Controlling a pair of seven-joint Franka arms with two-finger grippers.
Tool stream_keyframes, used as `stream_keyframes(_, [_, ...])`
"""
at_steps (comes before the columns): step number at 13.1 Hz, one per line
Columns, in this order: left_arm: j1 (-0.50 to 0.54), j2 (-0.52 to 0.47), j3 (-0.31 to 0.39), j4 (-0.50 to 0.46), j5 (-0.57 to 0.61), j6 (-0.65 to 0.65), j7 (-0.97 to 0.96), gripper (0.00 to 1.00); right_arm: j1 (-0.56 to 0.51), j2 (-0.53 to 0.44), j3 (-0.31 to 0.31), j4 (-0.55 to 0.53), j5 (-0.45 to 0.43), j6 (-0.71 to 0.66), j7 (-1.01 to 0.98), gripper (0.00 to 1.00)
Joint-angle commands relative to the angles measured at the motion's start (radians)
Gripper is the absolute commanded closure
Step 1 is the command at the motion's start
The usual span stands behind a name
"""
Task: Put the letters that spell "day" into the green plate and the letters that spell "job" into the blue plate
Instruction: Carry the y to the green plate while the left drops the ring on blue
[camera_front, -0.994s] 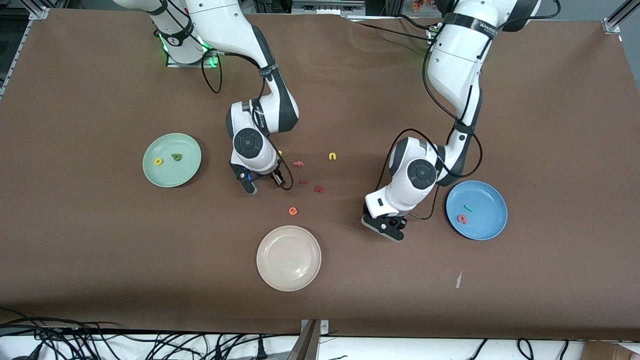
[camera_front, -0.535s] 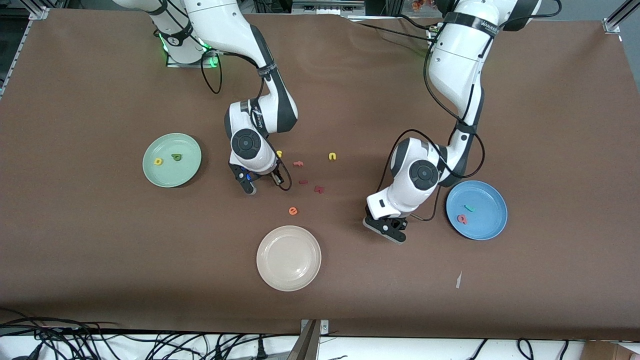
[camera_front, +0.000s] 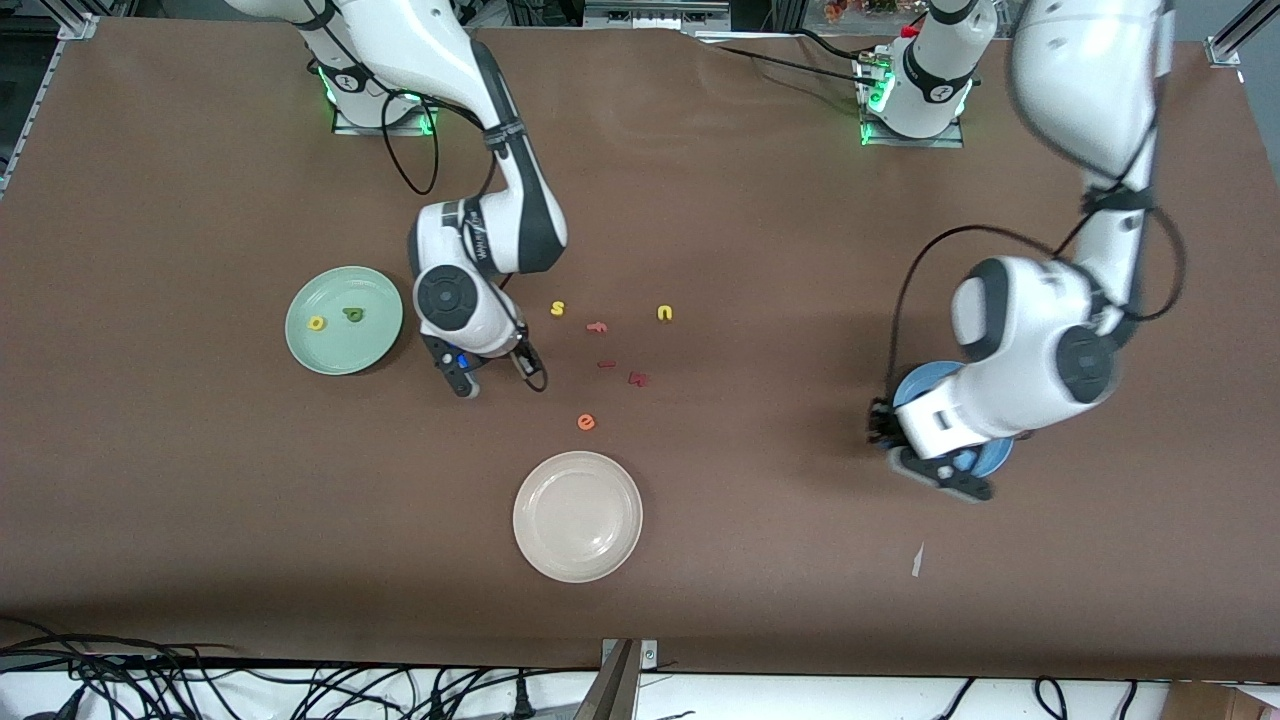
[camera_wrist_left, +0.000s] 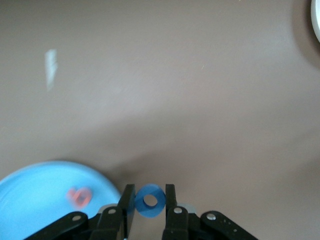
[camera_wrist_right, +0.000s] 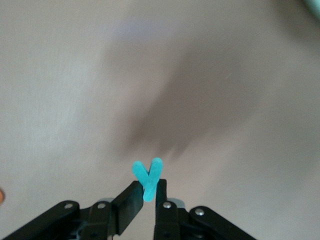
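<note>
My left gripper (camera_wrist_left: 150, 201) is shut on the blue ring "o" (camera_wrist_left: 150, 201) and hangs over the table right beside the blue plate (camera_wrist_left: 35, 200). A salmon-pink "b" (camera_wrist_left: 80, 196) lies in that plate. In the front view the left gripper (camera_front: 938, 476) covers most of the blue plate (camera_front: 990, 460). My right gripper (camera_wrist_right: 148, 192) is shut on the teal "y" (camera_wrist_right: 148, 176), lifted off the table. In the front view the right gripper (camera_front: 462, 386) is beside the green plate (camera_front: 300, 350), which holds the yellow "a" (camera_front: 317, 323) and dark green "d" (camera_front: 352, 315).
Loose letters lie mid-table: yellow "s" (camera_front: 557, 309), pink "f" (camera_front: 597, 326), yellow "u" (camera_front: 665, 313), two dark red pieces (camera_front: 638, 378), and orange "e" (camera_front: 586, 422). A cream-white plate (camera_front: 577, 516) sits nearer the front camera. A white scrap (camera_front: 917, 560) lies near the blue plate.
The left arm swung from mid-table to the blue plate, carrying the blue "o". The right gripper closed on the teal "y" and shifted toward the green plate.
</note>
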Motion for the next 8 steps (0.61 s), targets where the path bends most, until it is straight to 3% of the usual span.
stream_keyframes(1, [0.073,-0.174,-0.071,-0.213,0.145,0.005,0.011,0.93,-0.006,-0.036,-0.089,-0.005,0.023,-0.124,-0.042,1.0])
stream_keyframes(3, [0.077,-0.214,-0.074,-0.296,0.171,0.041,0.008,0.89,-0.003,-0.041,-0.139,-0.005,0.023,-0.191,-0.082,1.0])
stream_keyframes(5, [0.093,-0.223,-0.074,-0.398,0.191,0.173,0.008,0.84,-0.003,-0.044,-0.195,-0.015,0.017,-0.228,-0.168,1.0])
stream_keyframes(7, [0.104,-0.207,-0.073,-0.466,0.202,0.346,0.008,0.7,-0.003,-0.044,-0.245,-0.043,0.017,-0.251,-0.275,1.0])
stream_keyframes(8, [0.103,-0.197,-0.073,-0.465,0.201,0.362,0.007,0.5,-0.003,-0.044,-0.271,-0.066,0.017,-0.254,-0.326,1.0])
